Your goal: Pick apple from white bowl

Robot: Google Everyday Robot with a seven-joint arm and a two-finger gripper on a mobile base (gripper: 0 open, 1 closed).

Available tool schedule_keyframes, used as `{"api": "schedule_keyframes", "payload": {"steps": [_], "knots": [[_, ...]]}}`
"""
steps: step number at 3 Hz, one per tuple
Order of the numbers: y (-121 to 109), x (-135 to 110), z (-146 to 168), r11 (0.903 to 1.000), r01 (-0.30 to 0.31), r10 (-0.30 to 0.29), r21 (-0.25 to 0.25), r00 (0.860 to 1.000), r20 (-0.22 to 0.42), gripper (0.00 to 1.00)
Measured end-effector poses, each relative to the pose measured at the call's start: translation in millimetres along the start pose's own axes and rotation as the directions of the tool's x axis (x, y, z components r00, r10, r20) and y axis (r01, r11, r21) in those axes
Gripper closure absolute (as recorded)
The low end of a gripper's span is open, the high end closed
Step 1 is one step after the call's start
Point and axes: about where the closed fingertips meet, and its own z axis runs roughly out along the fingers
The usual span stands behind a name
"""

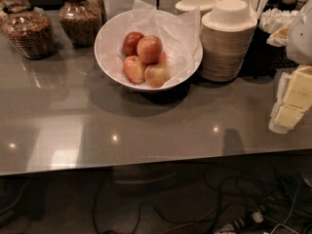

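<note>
Red apples (146, 58) in white bowl (105, 44) | tool (293, 102) well apart, rightward | grip: cannot tell

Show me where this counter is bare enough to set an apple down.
Bare counter runs along the whole front edge, from below the jars, past the white bowl, to the gripper at the right edge. The back is crowded: jars, bowl with apples, and the stack of disposable bowls stand close together.
</note>
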Motion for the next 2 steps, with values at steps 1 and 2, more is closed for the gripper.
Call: {"api": "schedule_keyframes", "payload": {"steps": [1,2], "knots": [[0.0,-0.1,0.0,1.0,0.0,0.0,0.0,1.0,0.0,0.0],[-4.1,-6.5,1.1,0.9999,-0.001,0.001,0.013,1.0,0.021,0.0]]}}
